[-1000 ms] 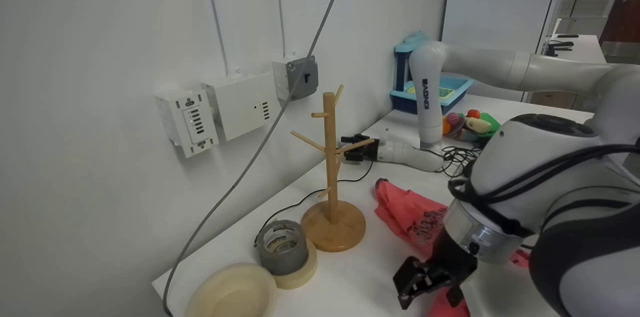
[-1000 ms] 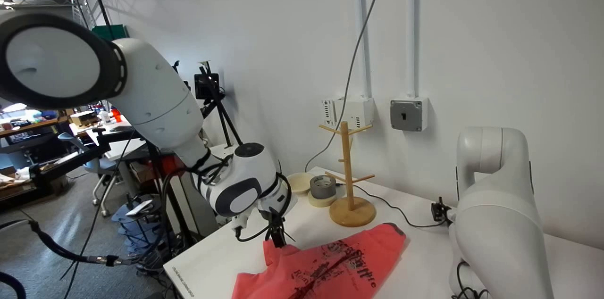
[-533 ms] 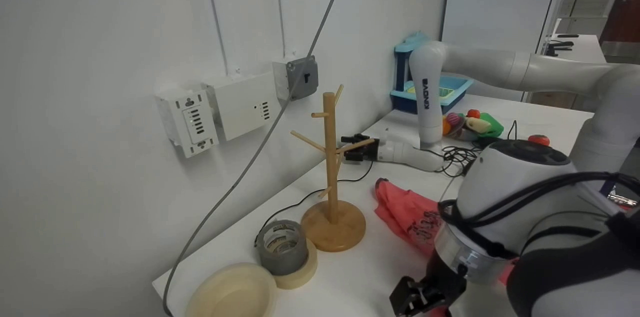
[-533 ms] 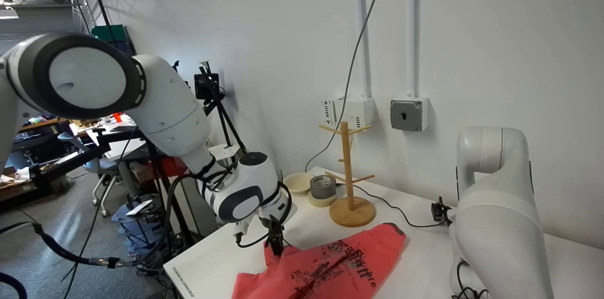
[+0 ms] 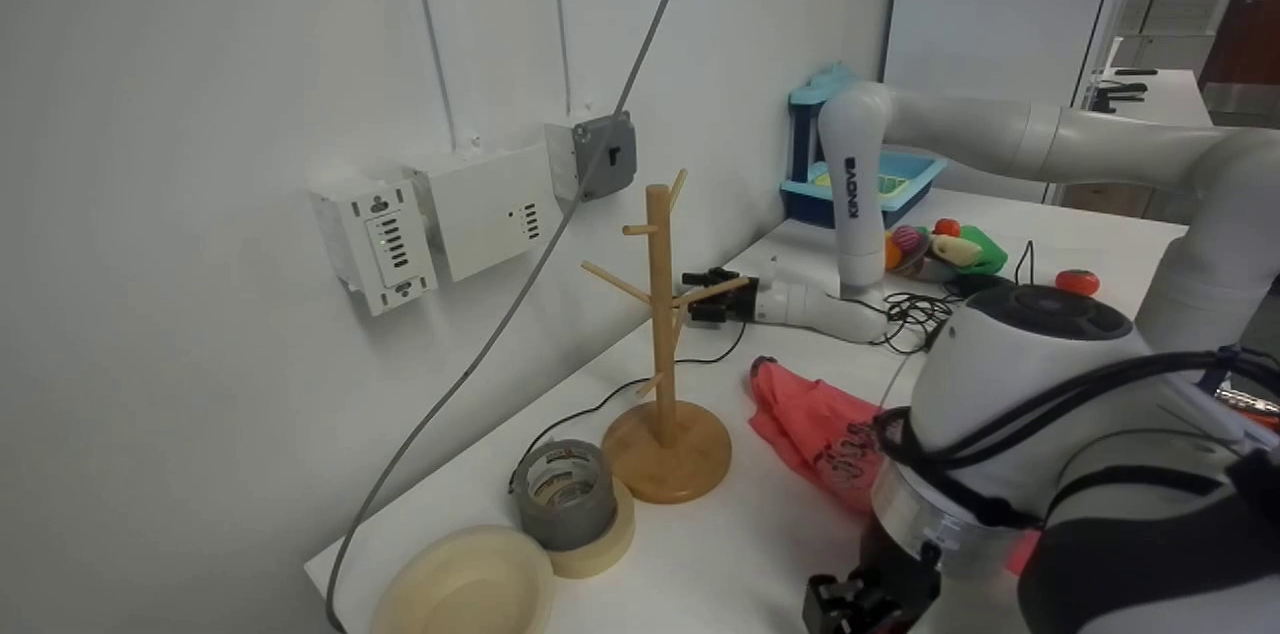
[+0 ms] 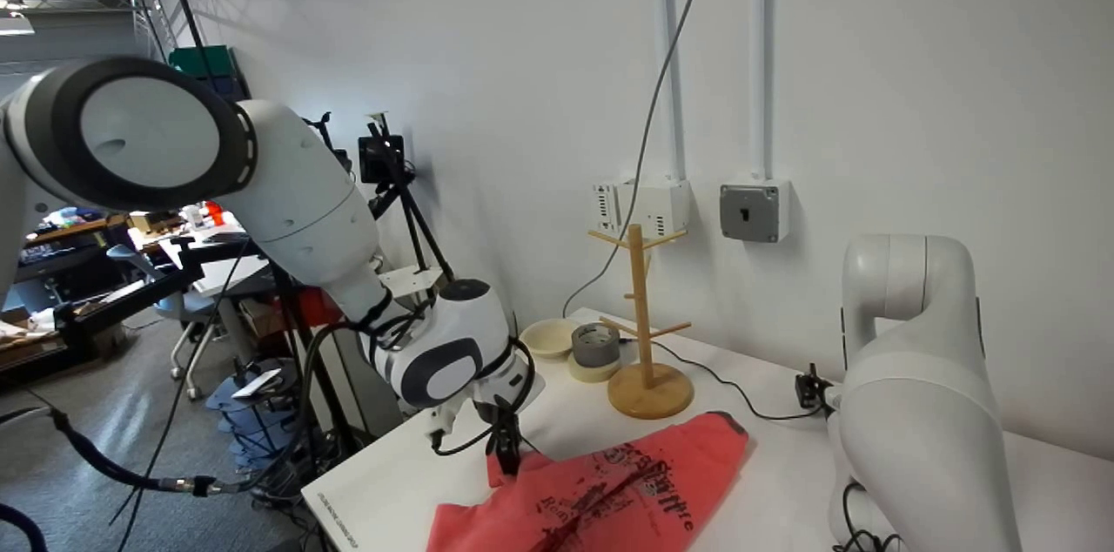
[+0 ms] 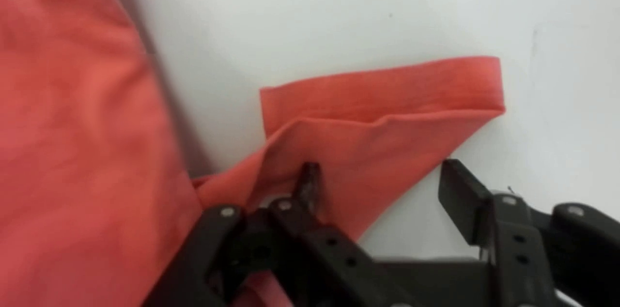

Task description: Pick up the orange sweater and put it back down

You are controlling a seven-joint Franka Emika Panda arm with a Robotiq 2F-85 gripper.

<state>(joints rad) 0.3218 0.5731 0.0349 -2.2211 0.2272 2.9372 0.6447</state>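
Reach is judged nearly done; grasp, lift and put-down are all left. Sweater [image 6: 600, 495] is laid out on table [image 6: 392, 482], no part clearly lifted. Gripper [image 7: 380, 171] is positioned at sweater's edge, jaws spread apart, nothing pinched. In wrist view, one finger [image 7: 306, 183] is placed over a folded flap [image 7: 382, 145], the other finger [image 7: 457, 195] just past the flap's edge, above table. Part of flap is shown between the two, so closing is probably called for next; a firm hold can't be promised on loose cloth.

Unclear: whether flap is touched by the finger or only overlapped. Sweater is cut off by left edge of wrist view. In an exterior view, gripper is cut off at the bottom and much of sweater is blocked by Panda [image 5: 1010, 374]. In an exterior view, print [image 6: 666, 495] is broken up by creases, sweater is cut off at the bottom, and gripper is too dark to be read.
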